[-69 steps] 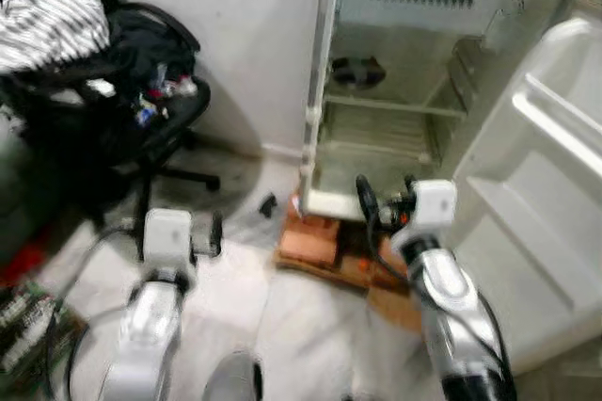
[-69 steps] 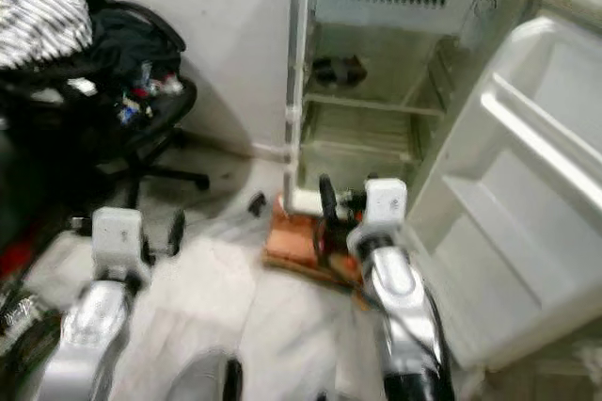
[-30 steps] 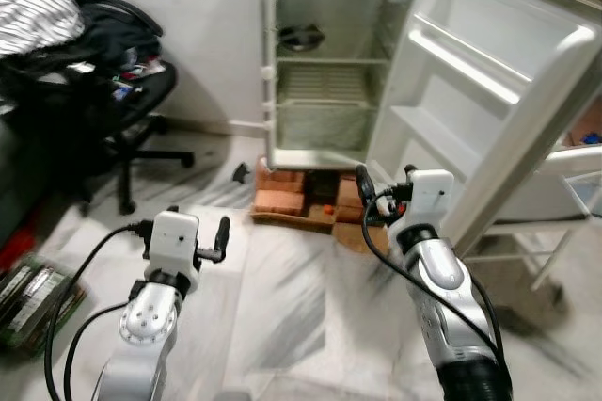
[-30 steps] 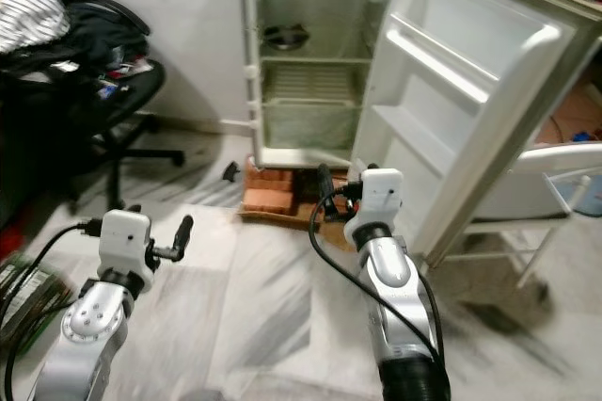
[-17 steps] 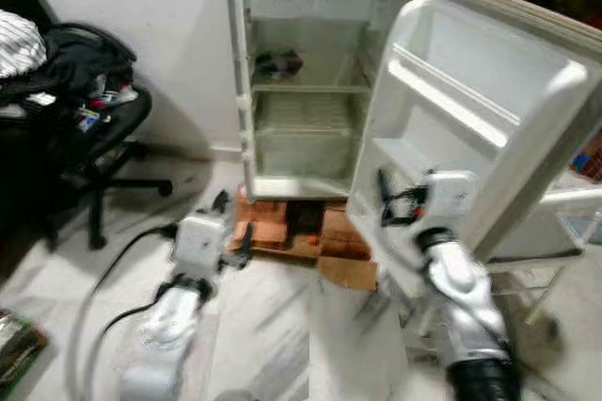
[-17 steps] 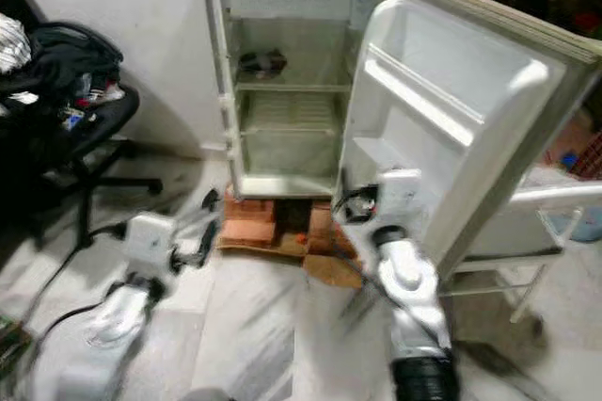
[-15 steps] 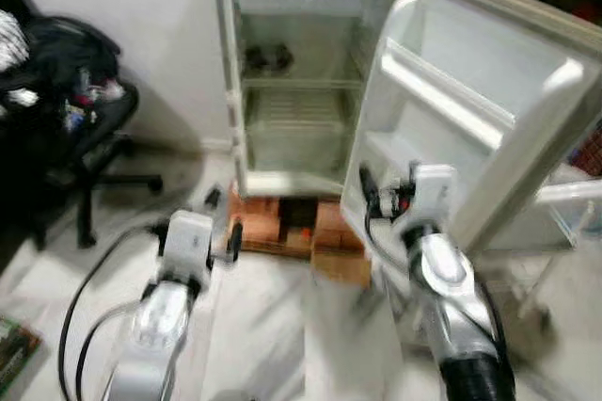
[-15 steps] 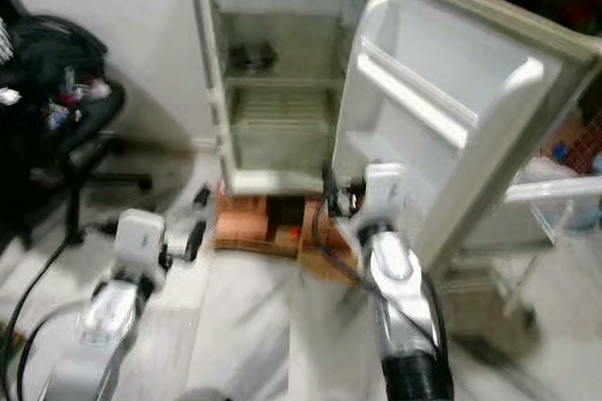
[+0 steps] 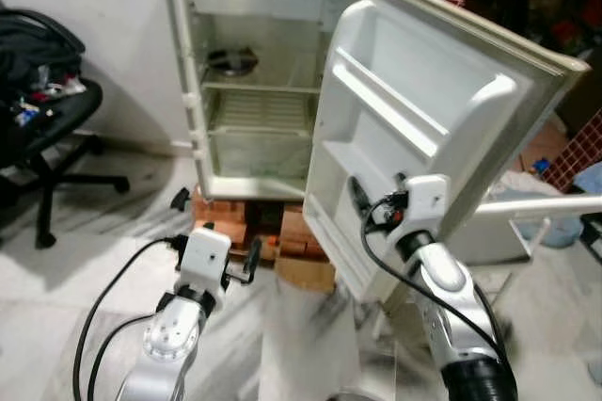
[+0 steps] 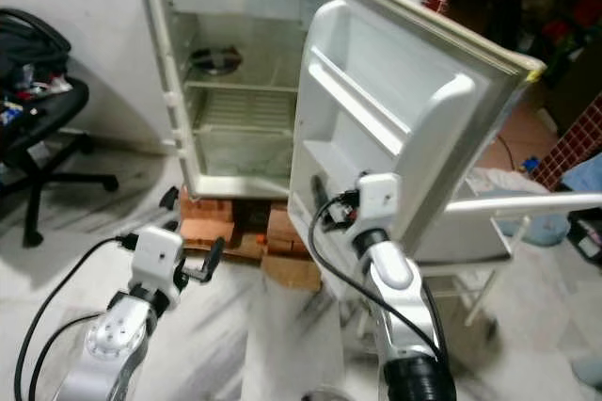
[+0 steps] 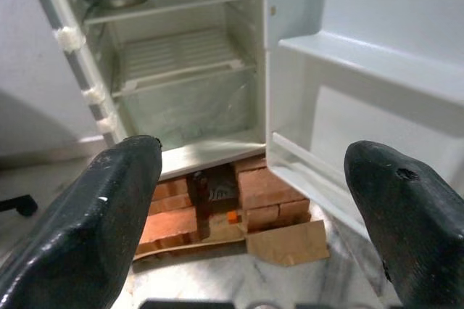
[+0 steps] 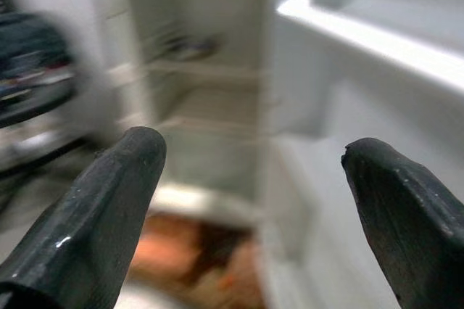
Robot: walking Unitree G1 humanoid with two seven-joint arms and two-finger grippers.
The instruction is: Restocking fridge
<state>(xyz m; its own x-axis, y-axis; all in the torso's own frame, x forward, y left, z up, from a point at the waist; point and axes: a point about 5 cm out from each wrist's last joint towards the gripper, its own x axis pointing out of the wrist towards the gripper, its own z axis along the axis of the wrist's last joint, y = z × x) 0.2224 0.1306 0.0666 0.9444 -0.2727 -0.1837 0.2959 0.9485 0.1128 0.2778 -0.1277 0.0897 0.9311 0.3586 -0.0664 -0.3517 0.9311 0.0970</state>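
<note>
From my head camera, a small white fridge stands ahead of both my pincers, raised on a stack of red bricks. Its door is swung wide toward my right side, showing moulded white shelves that hold nothing. Inside, one metal bowl sits on the upper wire shelf; the shelf below it and the clear drawer at the bottom look bare. My left gripper hangs low above the marble floor, short of the bricks. My right gripper is raised just before the lower part of the door. A black office chair piled with dark clothes stands well off beyond my left pincer.

From my left wrist, my two black fingers are spread wide apart, holding nothing. Between them lie the open fridge, the bowl on its top shelf, the bricks and a piece of cardboard.

From my right wrist, blurred, my fingers are likewise spread apart and empty, with the fridge interior and door shelf beyond.
</note>
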